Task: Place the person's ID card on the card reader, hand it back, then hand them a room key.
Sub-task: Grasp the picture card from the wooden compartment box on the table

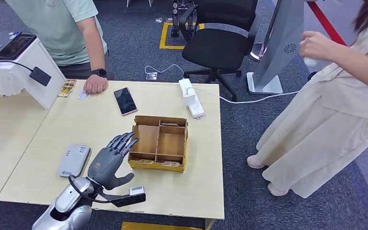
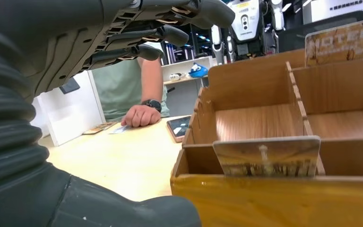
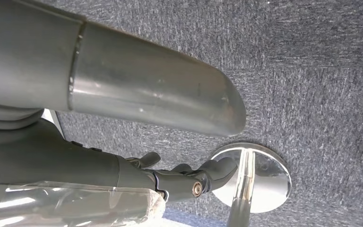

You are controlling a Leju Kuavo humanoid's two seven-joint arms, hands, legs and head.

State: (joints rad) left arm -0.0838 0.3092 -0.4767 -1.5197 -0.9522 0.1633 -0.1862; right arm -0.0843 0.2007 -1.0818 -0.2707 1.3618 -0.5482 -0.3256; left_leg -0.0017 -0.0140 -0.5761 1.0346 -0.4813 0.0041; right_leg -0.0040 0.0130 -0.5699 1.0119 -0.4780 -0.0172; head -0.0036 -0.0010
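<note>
Left hand (image 1: 109, 160), empty with fingers spread, hovers at the table's (image 1: 100, 122) near edge, between the reader (image 1: 74, 159) and the box (image 1: 159, 143), likely awaiting the card (image 1: 82, 95) lying by the person's hand (image 1: 95, 84) at the far edge. Right hand (image 3: 179, 177) hangs floorward, open; grip uncertain.

A phone (image 1: 125, 100), power strip (image 1: 192, 101) and office chair (image 1: 219, 46) stand behind.

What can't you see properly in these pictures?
- Card by the person's hand: head view, too small to read.
- Cards in the wooden box: head view, mostly hidden by its front wall.
- Right robot hand: right wrist view, fingers partly hidden by its thumb.
</note>
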